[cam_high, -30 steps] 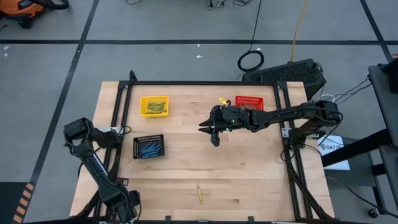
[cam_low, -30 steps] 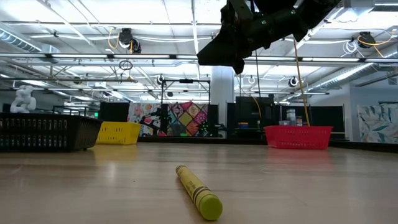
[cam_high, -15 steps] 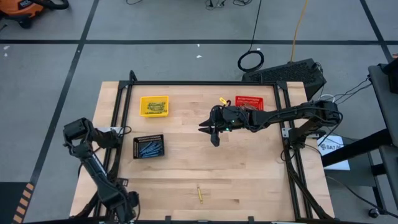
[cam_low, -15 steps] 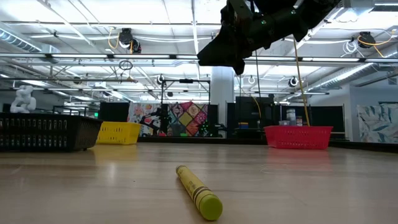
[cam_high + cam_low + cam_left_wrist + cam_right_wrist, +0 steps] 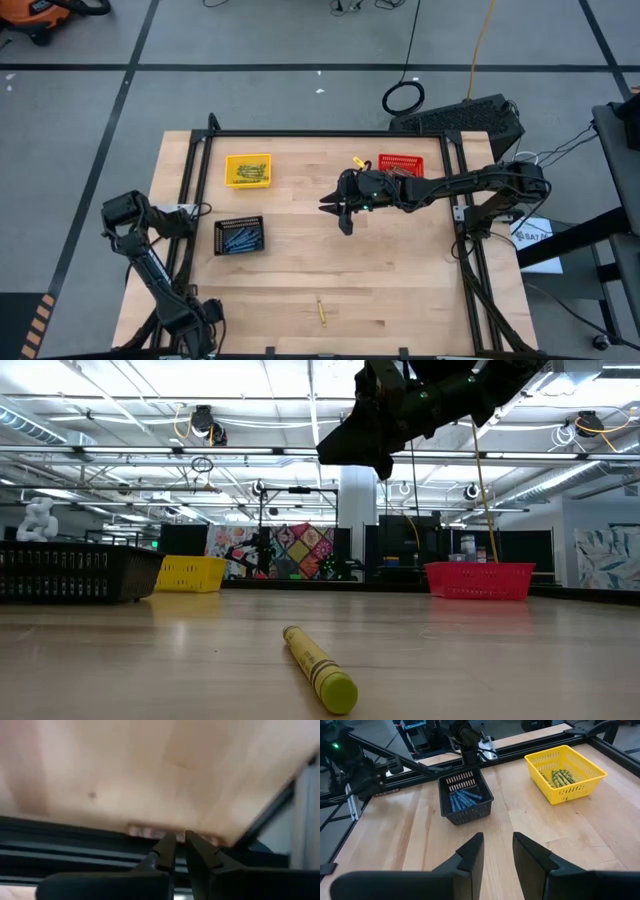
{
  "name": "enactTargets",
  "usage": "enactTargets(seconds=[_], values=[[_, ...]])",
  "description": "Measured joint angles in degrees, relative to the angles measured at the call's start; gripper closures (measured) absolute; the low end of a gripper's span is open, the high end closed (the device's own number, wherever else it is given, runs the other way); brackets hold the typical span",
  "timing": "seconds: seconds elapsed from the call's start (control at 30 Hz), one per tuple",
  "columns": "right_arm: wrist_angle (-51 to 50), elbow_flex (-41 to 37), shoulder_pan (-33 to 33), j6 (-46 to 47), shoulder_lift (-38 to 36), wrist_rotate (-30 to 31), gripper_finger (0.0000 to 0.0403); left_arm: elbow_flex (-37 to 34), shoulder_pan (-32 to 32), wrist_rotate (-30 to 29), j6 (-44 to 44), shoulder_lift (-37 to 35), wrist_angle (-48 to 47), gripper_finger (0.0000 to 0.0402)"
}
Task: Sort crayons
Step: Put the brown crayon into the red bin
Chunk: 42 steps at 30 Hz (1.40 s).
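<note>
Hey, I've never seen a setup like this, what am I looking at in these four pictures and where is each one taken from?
Two robot arms work at a wooden table. One picture looks straight down, one sits at table height, and one camera rides on each wrist. The right end effector hangs open and empty above the table's middle. The left end effector waits at the near left corner, holding nothing. On the table: a yellow basket of green crayons, a black basket of blue ones, a red basket, and one loose yellow crayon.

two dark jointed arms, each ending in a black two-fingered tool with tapered tips.
</note>
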Motion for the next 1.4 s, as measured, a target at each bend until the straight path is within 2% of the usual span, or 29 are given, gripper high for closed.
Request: enactTargets(seconds=[0.17, 0.37, 0.57, 1.03, 1.4], values=[[0.0, 0.0, 0.0, 0.0, 0.0, 0.1, 0.0312, -0.5, -0.1, 1.4, 0.4, 0.0, 3.8, 0.035], [0.0, 0.0, 0.1, 0.0, 0.0, 0.1, 0.0312, -0.6, -0.8, 1.2, -0.1, 0.0, 3.1, 0.0315], [0.0, 0.0, 0.2, 0.0, 0.0, 0.1, 0.0312, -0.6, -1.8, 9.2, 0.6, 0.0, 3.5, 0.0312], [0.0, 0.0, 0.2, 0.0, 0.0, 0.1, 0.0312, -0.5, -2.5, 3.5, 1.5, 0.0, 3.5, 0.0313], [-1.1, 0.0, 0.2, 0.0, 0.0, -0.1, 0.0312, -3.7, -3.4, 4.4, 2.3, 0.0, 4.2, 0.0313]])
